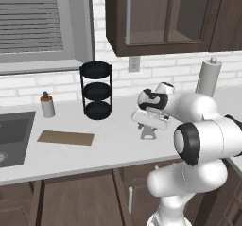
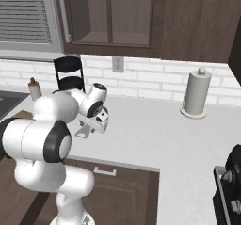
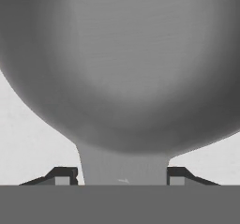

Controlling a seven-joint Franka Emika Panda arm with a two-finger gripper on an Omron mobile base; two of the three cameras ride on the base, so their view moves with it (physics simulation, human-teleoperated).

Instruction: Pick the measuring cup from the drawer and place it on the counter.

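Observation:
The grey metallic measuring cup (image 3: 122,63) looms large in the hand view, its flat handle running down between my two dark fingertips (image 3: 63,175). My gripper (image 3: 122,176) is shut on that handle. From the base cameras, the gripper (image 1: 150,126) (image 2: 92,123) points down over the pale counter (image 1: 113,144) (image 2: 150,134), and the measuring cup (image 1: 148,134) (image 2: 83,132) hangs under it, at or just above the surface; contact cannot be told. The dark brown drawer (image 2: 110,179), with a pale handle, sits under the counter edge.
A black three-tier stand (image 1: 97,90) stands behind the gripper to its left. A paper towel roll (image 1: 208,77) (image 2: 195,93) is at the back right. A thin brown board (image 1: 65,137), a small grey bottle (image 1: 47,105) and the sink (image 1: 13,135) lie to the left.

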